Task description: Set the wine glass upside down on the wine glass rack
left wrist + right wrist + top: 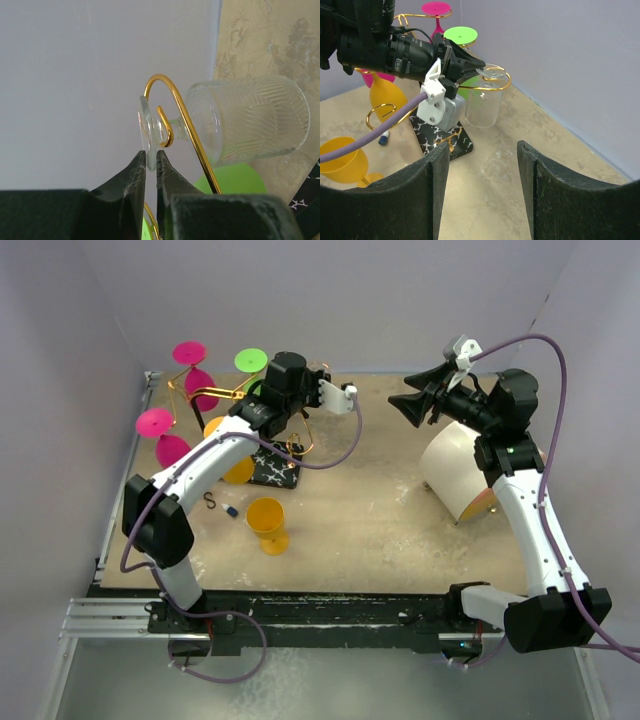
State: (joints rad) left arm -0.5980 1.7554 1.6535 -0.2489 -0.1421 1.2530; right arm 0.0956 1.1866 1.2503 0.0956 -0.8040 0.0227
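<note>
The clear ribbed wine glass hangs upside down, its stem inside a spiral curl of the gold wire rack. My left gripper is shut on the rim of the glass's foot; the bowl lies beyond the gold arm. In the top view the left gripper is at the rack's right arm, and the glass is hardly visible there. My right gripper is open and empty, raised to the right of the rack; its fingers frame bare table.
The rack's black marbled base stands at back left. Pink glasses, a green one and an orange one hang on it. A yellow glass stands in front. A white cylinder lies under the right arm.
</note>
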